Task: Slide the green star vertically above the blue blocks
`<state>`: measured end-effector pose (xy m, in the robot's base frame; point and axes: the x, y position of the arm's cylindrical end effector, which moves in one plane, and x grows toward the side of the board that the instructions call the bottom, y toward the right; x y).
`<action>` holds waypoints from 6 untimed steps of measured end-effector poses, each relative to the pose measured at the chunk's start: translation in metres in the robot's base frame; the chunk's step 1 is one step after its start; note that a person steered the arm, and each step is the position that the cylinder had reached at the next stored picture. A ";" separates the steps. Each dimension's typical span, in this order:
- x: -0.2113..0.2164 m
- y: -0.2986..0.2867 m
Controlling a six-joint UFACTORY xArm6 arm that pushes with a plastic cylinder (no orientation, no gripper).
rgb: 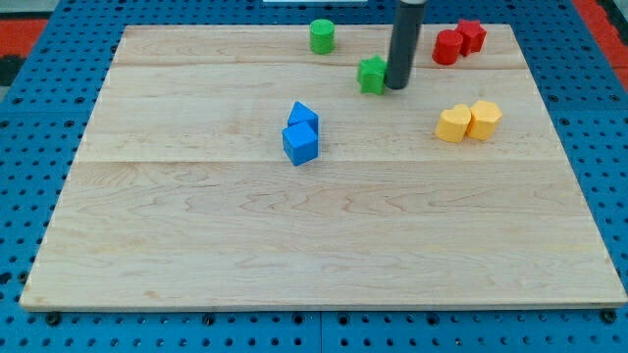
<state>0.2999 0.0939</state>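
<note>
The green star (372,75) lies near the view's top, right of centre. My tip (396,85) stands right beside it on its right, touching or nearly touching it. Two blue blocks sit together left of centre: a smaller blue block (303,115) and a blue cube (300,143) just below it, touching. The star is above and to the right of them.
A green cylinder (322,36) stands at the top, left of the star. Two red blocks (458,42) sit at the top right. Two yellow blocks (468,122) sit at the right. The wooden board (324,245) lies on a blue pegboard.
</note>
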 end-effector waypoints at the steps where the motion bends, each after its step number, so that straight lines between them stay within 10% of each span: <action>1: -0.025 -0.037; 6: -0.034 -0.068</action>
